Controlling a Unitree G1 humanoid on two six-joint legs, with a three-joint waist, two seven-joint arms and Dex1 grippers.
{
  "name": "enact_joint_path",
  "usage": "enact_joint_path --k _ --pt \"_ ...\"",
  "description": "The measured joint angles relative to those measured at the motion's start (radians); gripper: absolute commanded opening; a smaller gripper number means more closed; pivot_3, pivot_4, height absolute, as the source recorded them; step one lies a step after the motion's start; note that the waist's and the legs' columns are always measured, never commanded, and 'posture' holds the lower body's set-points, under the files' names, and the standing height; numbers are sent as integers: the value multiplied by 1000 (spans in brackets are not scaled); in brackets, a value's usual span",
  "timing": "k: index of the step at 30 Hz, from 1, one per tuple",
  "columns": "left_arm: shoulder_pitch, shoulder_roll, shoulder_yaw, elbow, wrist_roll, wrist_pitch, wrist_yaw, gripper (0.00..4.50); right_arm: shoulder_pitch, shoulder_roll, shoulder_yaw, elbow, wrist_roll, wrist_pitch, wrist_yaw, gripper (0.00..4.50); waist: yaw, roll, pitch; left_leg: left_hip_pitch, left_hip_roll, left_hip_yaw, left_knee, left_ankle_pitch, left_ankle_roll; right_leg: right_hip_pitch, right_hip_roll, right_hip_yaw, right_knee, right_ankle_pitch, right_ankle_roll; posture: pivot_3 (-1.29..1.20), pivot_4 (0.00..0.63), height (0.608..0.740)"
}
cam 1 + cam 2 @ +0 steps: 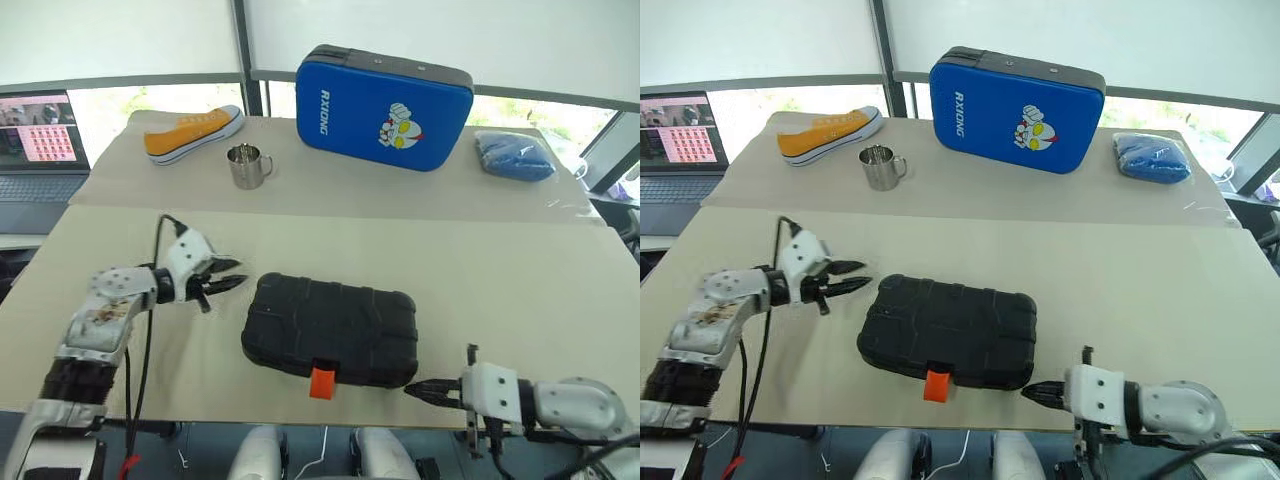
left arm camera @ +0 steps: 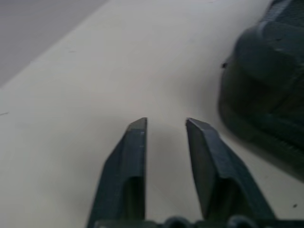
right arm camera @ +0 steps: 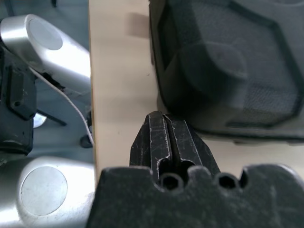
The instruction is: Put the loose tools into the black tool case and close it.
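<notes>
1. Black tool case point(image 1: 331, 328) lies shut on the near part of the beige table point(image 1: 520, 290), lid down, orange latch point(image 1: 322, 382) at its near edge, facing the robot.
2. Contents of the case are hidden by the closed lid. Cannot tell from here whether the latch is fully snapped.
3. Left gripper point(image 1: 226, 279) hovers just off the case's left end, pointing toward it. In the left wrist view its two black fingers point(image 2: 129, 166) stand a little apart with bare table between them, nothing held. The case's corner point(image 2: 266, 80) sits blurred at the side of that view, cut off by the frame.
4. Right gripper point(image 1: 428, 391) sits low at the table's near edge, just beside the case's near right corner, pointing toward it. Fingers pressed together, empty; the right wrist view shows the tips point(image 3: 166, 137) near the case wall point(image 3: 228, 66), and contact cannot be made out.
5. Far side of table: blue zip case with cartoon figure point(image 1: 383, 107) standing on edge, yellow sneaker point(image 1: 192, 134), steel mug point(image 1: 247, 166), blue cloth bundle point(image 1: 514, 155).
6. Laptop point(image 1: 38, 150) at far left, partly cut by the frame; screen content too small to read.
</notes>
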Motion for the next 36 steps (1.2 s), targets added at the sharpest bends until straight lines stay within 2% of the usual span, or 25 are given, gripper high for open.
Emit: enact_joint_path --k 1,8,11,13,15,18,21,28,32,36 --pt "-17 -9 -20 11 6 -2 -13 35 -31 11 17 0 -4 30 1 0 -1 0 0 -3 0 0 1 0 0 -4 0 0 2 0 0 0 150 739" --pt "-84 -6 -49 34 77 2 -32 35 -172 59 51 55 -52 125 -10 0 -2 0 0 -7 -1 -1 3 1 -1 -7 1 1 4 1 0 0 150 739" --pt "-43 30 -55 -49 68 23 -89 35 -234 79 30 120 -66 129 -31 0 0 0 0 -7 0 -1 3 1 -1 -7 0 0 4 0 0 0 150 739" --pt "32 74 -63 -167 39 45 -145 35 -292 99 -6 185 -66 130 -59 0 -2 1 0 -7 -1 0 3 1 0 -7 -2 1 3 1 1 0 150 739" --pt "82 74 -91 -236 29 61 -174 35 -311 97 -59 228 -66 130 -75 0 2 3 0 -7 -2 0 3 0 0 -7 -4 1 3 1 2 0 150 739" --pt "109 70 -105 -253 28 72 -174 35 -291 94 -77 233 -65 106 -64 0 14 3 0 -8 -1 -3 4 1 0 -7 -1 -2 4 1 2 0 150 739" --pt "54 77 -82 -242 21 85 -172 35 -203 78 -118 217 -42 98 -33 0 26 3 0 -9 -1 -2 4 1 0 -7 -1 -2 4 1 2 0 150 739" --pt "-239 69 -59 -222 -80 224 -246 35 -106 45 -236 130 50 109 26 0 23 4 0 -9 -2 -3 7 1 1 -5 -1 -2 3 1 3 0 150 739" --pt "-299 -4 -163 -247 -73 213 -304 35 -102 44 -237 115 54 117 27 0 17 4 0 -9 -3 -3 7 1 1 -5 0 -2 4 1 2 0 150 739" --pt "-305 -114 -338 -183 55 60 -317 35 -116 47 -220 89 53 131 24 0 18 4 0 -10 -3 -2 7 1 1 -5 1 -1 3 1 2 0 150 739"
